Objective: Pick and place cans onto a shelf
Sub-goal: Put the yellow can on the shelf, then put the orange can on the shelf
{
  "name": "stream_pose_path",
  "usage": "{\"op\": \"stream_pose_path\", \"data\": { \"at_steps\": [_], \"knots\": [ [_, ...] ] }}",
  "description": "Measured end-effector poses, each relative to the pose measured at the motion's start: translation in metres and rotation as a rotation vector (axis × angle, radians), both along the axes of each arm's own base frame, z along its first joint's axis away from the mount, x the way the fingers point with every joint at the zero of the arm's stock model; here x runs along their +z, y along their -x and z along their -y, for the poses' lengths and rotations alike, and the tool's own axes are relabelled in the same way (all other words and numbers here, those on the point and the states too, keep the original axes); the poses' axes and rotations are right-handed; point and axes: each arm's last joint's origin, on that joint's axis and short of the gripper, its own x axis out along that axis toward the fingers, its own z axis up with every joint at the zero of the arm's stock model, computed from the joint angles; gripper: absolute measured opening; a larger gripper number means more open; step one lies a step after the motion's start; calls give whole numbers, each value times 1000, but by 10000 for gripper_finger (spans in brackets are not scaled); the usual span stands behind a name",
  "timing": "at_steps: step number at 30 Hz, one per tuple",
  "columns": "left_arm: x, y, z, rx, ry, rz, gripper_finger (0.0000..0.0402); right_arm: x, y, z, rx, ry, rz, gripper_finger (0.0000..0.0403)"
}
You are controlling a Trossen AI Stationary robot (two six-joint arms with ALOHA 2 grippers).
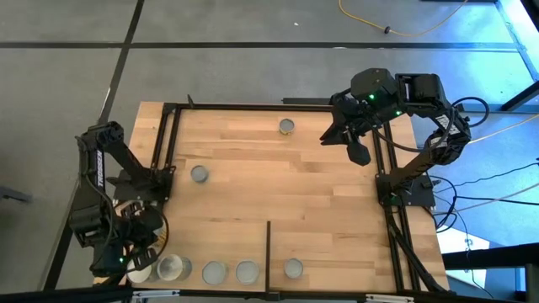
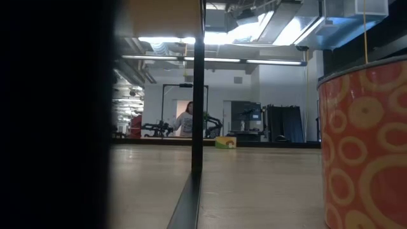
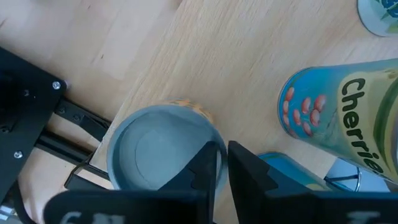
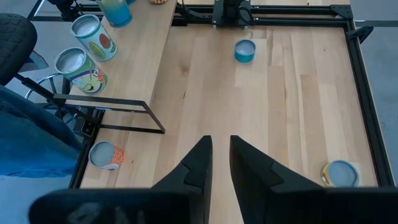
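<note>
1. Along the near edge of the tabletop (image 1: 328, 194), seen from above, five cans sit in a row: a whitish-topped can (image 1: 173, 268) at the left corner, then a wider whitish-topped can, then a grey-topped can (image 1: 215, 272), another grey-topped can (image 1: 248, 271), and, past a thin black upright bar (image 1: 268, 252), a fifth can (image 1: 292, 268).
2. The left gripper (image 1: 135, 263) hangs over the near left corner, just beside the whitish-topped cans. In the left wrist view its jaws stand close together with only a narrow gap, their tips at the rim of a grey-topped can (image 3: 163, 152); whether they press on it I cannot tell. A teal can labelled "Cherries" (image 3: 348, 102) stands beside it.
3. In the low view an orange can with pale rings (image 2: 364, 143) stands very near the camera, and the black bar (image 2: 197, 89) rises in the middle.
4. Farther in, a teal-sided can (image 1: 199, 174) stands alone on the left part of the tabletop.
5. Near the far edge stands a can with a yellowish side (image 1: 286, 127).
6. The right gripper (image 1: 354, 145) hovers above the far right of the tabletop, holding nothing; its jaws are released, with a small gap between them.
7. Beyond the tabletop, a person (image 2: 186, 122) shows in the room.
</note>
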Motion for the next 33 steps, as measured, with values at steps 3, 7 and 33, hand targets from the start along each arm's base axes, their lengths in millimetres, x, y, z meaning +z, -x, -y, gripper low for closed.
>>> {"op": "stream_pose_path", "data": {
  "at_steps": [3,7,33],
  "knots": [
    [0,1,0,-5,8,-25,39,0,0,0,0,0,0,58],
    [1,2,-1,-9,35,-75,39,0,0,0,0,0,0,58],
    [75,5,-49,-75,-107,540,41,-99,-39,-69,208,-141,-430,58]
  ]
}}
